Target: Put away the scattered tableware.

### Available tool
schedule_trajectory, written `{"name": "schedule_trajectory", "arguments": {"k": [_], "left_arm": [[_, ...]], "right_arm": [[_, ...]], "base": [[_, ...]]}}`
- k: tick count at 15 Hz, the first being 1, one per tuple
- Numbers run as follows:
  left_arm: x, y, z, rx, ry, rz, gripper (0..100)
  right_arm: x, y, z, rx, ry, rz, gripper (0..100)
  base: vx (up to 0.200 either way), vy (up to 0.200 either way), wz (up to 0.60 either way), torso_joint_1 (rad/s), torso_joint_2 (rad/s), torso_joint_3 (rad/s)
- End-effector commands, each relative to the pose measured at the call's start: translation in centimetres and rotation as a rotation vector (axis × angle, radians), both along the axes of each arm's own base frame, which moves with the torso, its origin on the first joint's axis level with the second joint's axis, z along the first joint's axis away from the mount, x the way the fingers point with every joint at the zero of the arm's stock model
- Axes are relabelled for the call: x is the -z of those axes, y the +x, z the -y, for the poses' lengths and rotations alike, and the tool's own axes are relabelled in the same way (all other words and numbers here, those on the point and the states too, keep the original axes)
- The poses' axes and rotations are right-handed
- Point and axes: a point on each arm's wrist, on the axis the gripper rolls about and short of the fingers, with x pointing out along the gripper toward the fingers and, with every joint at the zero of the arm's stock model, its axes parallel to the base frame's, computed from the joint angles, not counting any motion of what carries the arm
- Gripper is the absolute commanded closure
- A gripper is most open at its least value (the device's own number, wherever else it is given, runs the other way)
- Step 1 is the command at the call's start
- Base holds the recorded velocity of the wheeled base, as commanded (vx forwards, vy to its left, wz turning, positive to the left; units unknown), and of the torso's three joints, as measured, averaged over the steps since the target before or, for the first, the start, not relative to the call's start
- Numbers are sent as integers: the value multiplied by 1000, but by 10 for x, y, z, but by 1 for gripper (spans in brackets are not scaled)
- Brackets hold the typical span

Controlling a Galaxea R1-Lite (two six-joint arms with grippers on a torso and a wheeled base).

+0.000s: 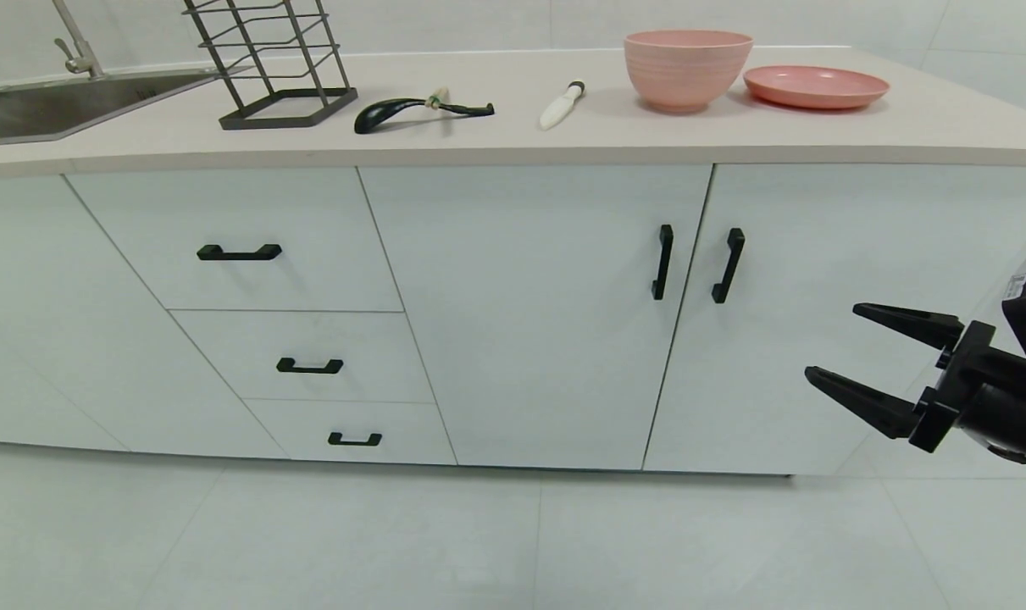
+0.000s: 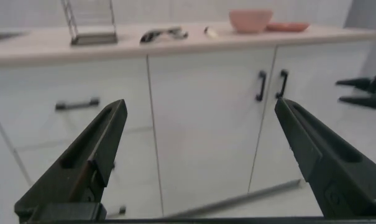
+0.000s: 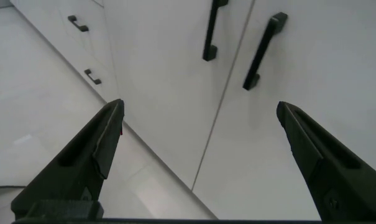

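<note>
On the counter stand a pink bowl and, to its right, a pink plate. A white-bladed knife lies left of the bowl, and a black ladle lies further left. The bowl, plate and ladle also appear far off in the left wrist view. My right gripper hangs open and empty low in front of the right cabinet door, well below the counter. My left gripper is open and empty, facing the cabinets from a distance.
A black wire dish rack stands on the counter beside a steel sink. Below are three drawers with black handles and two cabinet doors with vertical handles. Grey tiled floor lies in front.
</note>
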Motion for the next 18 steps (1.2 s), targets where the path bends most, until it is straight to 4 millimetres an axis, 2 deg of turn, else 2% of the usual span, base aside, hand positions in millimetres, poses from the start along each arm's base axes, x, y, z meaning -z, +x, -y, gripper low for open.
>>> {"name": "schedule_trajectory", "arguments": {"k": [1,2,4,6,8,10,12,15,18], "left_arm": [[-50,42,4,126,25,-11,0],[-48,53,7,174,53,-41,0],[-30,73,12,217,150,-116,0],[-20,80,15,342,232,-141,0],[-16,84,17,389,243,-166,0],[-7,103,20,412,262,-243,0],[-2,114,22,437,306,-265,0],[9,137,28,591,419,-265,0],[5,171,35,672,441,-236,0]], "right_arm": [[0,0,-2,-14,-6,9,0],[-1,0,-3,-17,-6,10,0],[0,-1,-3,-19,-7,11,0],[-1,-1,-3,-18,-7,18,0],[0,-2,-3,-18,-8,19,0],[0,-2,-3,-20,-8,20,0],[1,-4,-3,-18,-9,15,0],[4,-6,-4,-36,-15,10,0],[5,-6,-4,-44,-23,12,0]], "base": [[0,0,0,0,0,0],[0,0,0,0,0,0],[0,0,0,0,0,0],[0,0,0,0,0,0],[0,0,0,0,0,0],[0,0,0,0,0,0],[0,0,0,0,0,0],[0,0,0,0,0,0],[0,0,0,0,0,0]]}}
